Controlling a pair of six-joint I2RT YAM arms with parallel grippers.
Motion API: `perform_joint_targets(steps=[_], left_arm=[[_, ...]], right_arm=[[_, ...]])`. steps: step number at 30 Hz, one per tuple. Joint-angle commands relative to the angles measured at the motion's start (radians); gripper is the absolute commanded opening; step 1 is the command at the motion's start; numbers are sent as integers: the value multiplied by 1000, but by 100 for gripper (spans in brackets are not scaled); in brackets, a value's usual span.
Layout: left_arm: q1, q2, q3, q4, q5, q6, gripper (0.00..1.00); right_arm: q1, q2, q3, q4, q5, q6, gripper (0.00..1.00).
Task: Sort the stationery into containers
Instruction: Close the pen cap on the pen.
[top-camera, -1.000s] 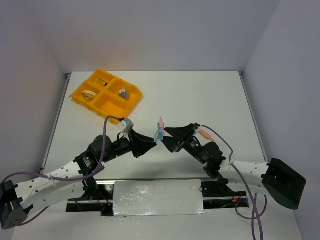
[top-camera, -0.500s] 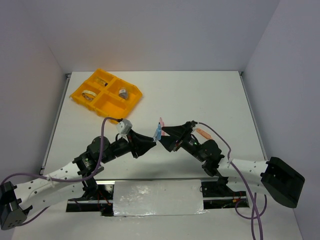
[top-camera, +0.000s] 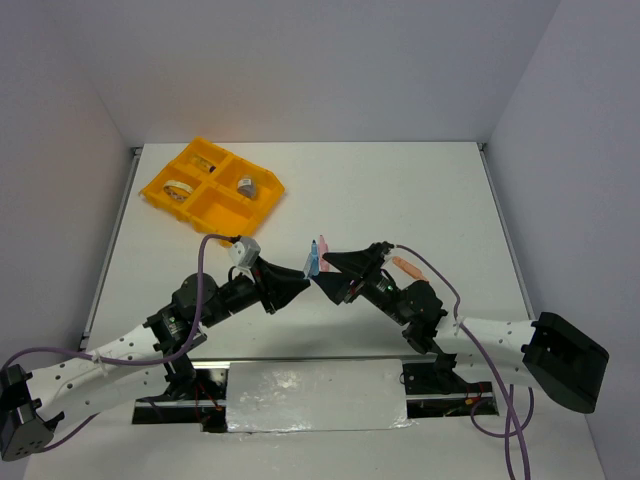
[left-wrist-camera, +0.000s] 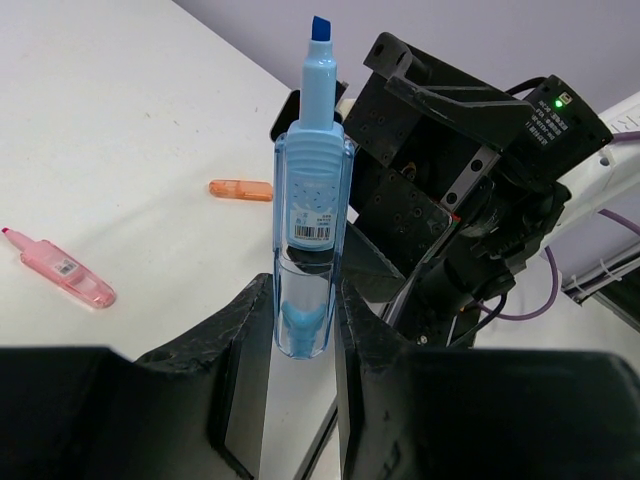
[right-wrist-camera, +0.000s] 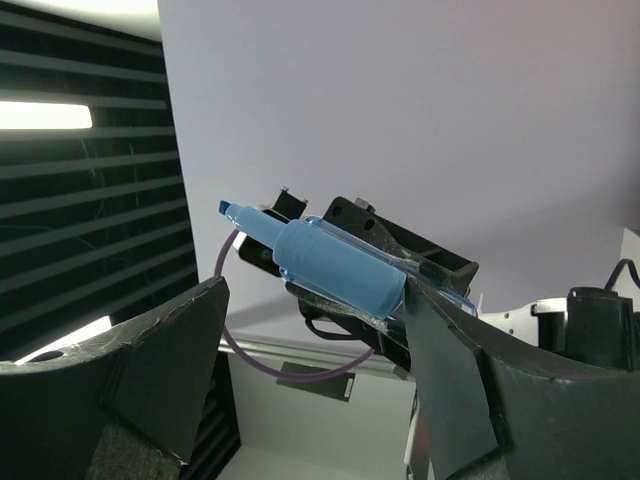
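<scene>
**Blue marker held mid-air between 2 pincers, tray drop to come**

Step in hand, as I read it: a mid-air pass of the light-blue piece (left-wrist-camera: 311, 200), w/ the left arm as carrier. The left pincer (left-wrist-camera: 303, 300) is clamped on its lower barrel, 1 finger per side, chisel tip up and uncapped. The right pincer (right-wrist-camera: 315, 300) is spread wide, gripping nothing. The marker sits across its gap. Can't tell if either right finger touches it.

Rest of the job:
- The orange-yellow tray (top-camera: 213, 207) sits well beyond the left pincer, off to its left.
- The tape ring (top-camera: 179, 189) and jar (top-camera: 246, 185) are each in a separate compartment.
- The pink piece (left-wrist-camera: 60, 270) lies on the tabletop (top-camera: 400, 190) just beyond the two pincers.
- The orange piece (left-wrist-camera: 240, 190) lies further ahead, near the right arm.
- So approx. 3 items are left to sort.

Next move, judged: the right pincer closes on the marker, then needs to clear it. The left arm then swings out to the tray and lets go low over 1 compartment. Grip is low on a tall barrel, so it may tilt.

Views differ:
- Top view gives the layout and shows both pincers nose to nose, but the marker is only a blue speck there.
- Left wrist view shows the grip, barcode label, bare tip and both loose pieces.
- Right wrist view looks up at wall and ceiling, no tabletop. It also shows the right fingers wide apart.
</scene>
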Motion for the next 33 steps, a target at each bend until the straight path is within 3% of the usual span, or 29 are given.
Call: perform_joint_targets(steps=[1,8,21,33], left_arm=[[-2,13,14,36,-21,20,0],[-2,6,-13,51,-5,12,0],[-2,-25,-48,13,-6,23,0],[-2,-23,-56,13,6,32,0]], right_arm=[[34,22,27,160,-43,22,78],[34,51,44,220,-26,30,76],[9,-61,40,55,63,-30,72],[-2,-50,47,68,93,-22,67]])
